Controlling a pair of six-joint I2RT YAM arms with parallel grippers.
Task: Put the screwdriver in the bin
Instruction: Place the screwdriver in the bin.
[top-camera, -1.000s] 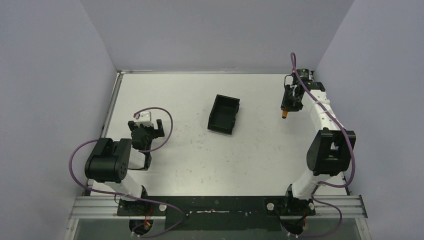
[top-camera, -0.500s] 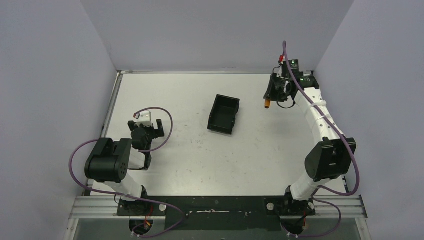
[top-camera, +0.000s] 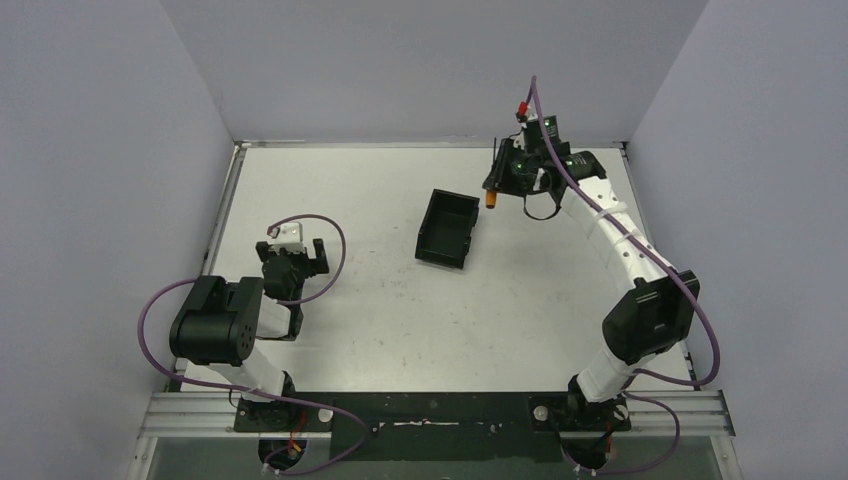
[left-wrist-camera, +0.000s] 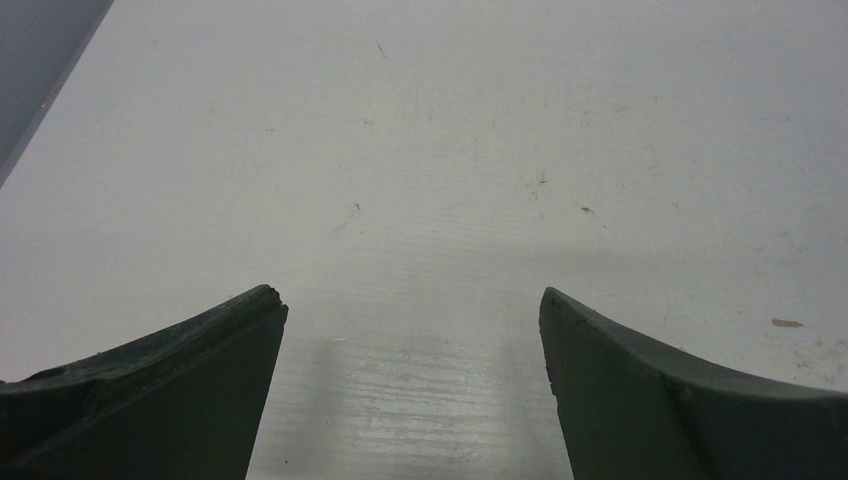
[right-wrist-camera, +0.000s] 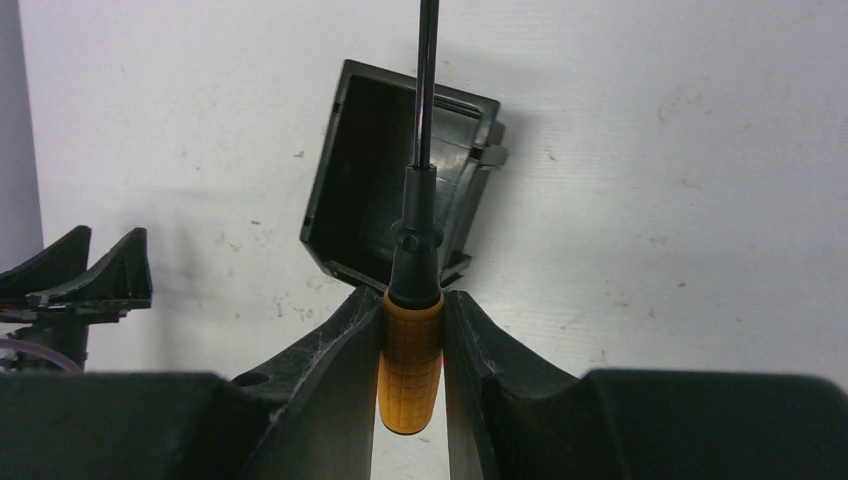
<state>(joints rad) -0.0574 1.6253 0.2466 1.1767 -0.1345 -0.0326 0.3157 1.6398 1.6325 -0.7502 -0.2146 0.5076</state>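
Near the bases, the left end effector (left-wrist-camera: 410, 300) hangs open just above the table (left-wrist-camera: 450, 120). Farther back, the right end effector (right-wrist-camera: 412, 295) clamps the screwdriver (right-wrist-camera: 412, 250) by its orange handle, shaft pointing across the bin (right-wrist-camera: 345, 170) close beside it.

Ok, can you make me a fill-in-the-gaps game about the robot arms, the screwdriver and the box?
The right gripper is shut on the small screwdriver with the thin dark metal shaft and the stubby ___ handle.
The left gripper is ___ and holds nothing.
The screwdriver is not yet inside the small ___ rectangular plastic bin.
Missing words: orange; open; black.
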